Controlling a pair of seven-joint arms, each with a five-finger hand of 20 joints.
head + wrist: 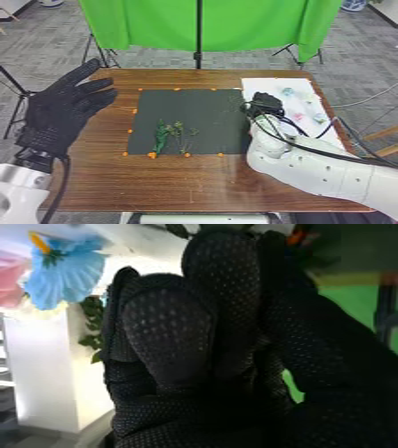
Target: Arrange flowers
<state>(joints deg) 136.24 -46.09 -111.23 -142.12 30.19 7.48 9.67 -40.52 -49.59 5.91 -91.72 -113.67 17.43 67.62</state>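
My left hand is open above the table's left edge, away from the flowers. My right hand is over the border between the black mat and the white sheet. In the right wrist view, the right hand is curled round a leafy stem, partly hidden behind the fingers. Green leafy sprigs and thinner stems lie on the mat's lower part. A blue flower and a pink flower lie on the sheet; a blue flower appears beside the fingers.
Orange markers line the mat's edges. The brown table surrounds the mat. Dark cables run along my right arm, and a green cloth hangs beyond the far edge.
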